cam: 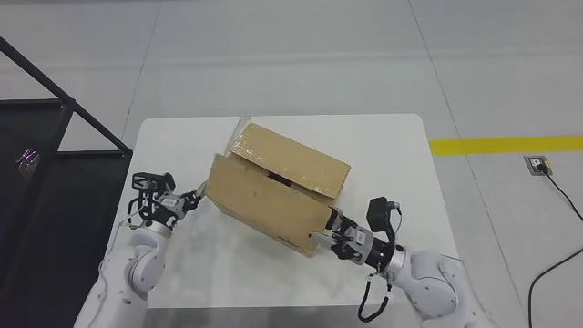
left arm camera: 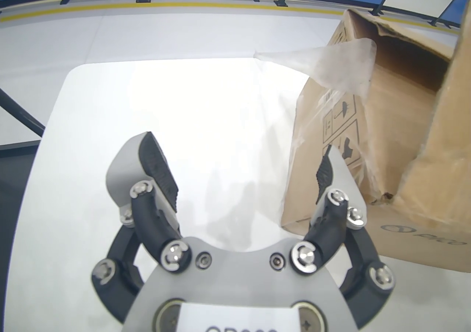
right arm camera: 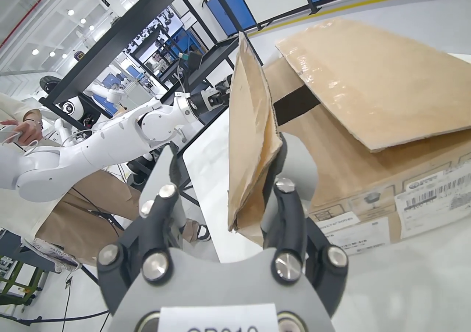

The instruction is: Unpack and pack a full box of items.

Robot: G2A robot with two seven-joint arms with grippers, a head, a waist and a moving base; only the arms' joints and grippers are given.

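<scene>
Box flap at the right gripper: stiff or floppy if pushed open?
Likely floppy at the hinge: the flap has a ragged, creased lower edge and stands between the fingers of the open right gripper. Its panel looks flat, so it should probably swing as one sheet. The loose tape on the cardboard box may snag.

Left claw (left arm camera: 241, 157) spread wide over the table (left arm camera: 184, 109), 1 finger just beside the cardboard box (left arm camera: 397, 127), clear tape (left arm camera: 331, 65) sticking off the box's top corner.
</scene>
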